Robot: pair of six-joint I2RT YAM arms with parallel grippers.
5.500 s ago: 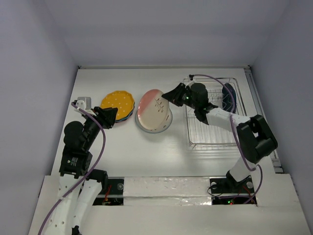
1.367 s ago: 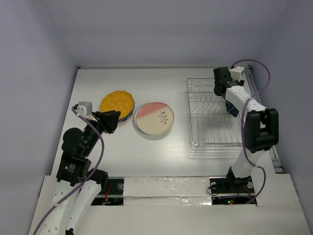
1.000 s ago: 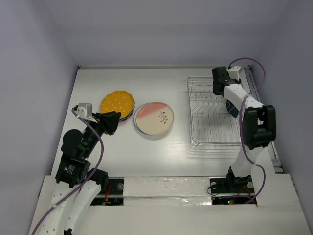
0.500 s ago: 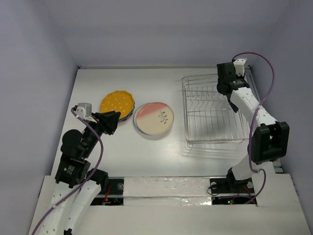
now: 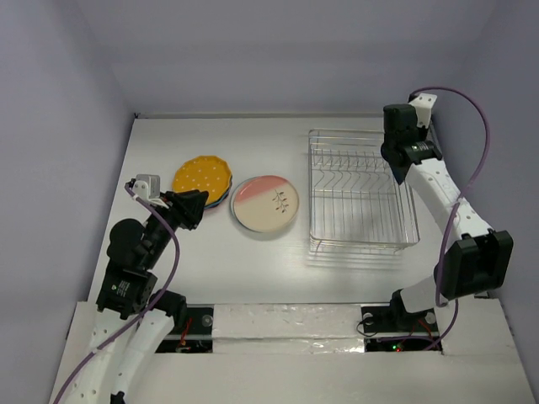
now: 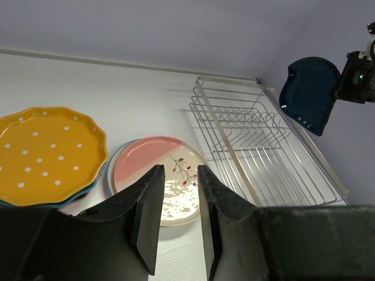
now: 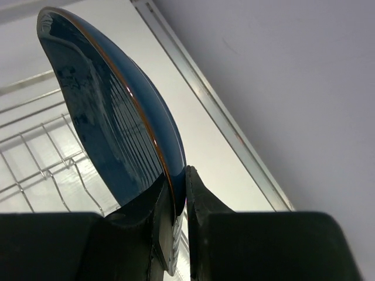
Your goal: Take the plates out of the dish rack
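Right pincer clenched on the rim of the glossy navy leaf-shaped plate, held on edge in the air over the far right of the silver wire dish rack, long axis roughly upright; left pincer parted, empty.

Bright, even light from overhead, white table washed pale, just a faint soft shadow under the dish rack. Wire reflections streak the glossy navy plate; wrist-view foregrounds sit dark.
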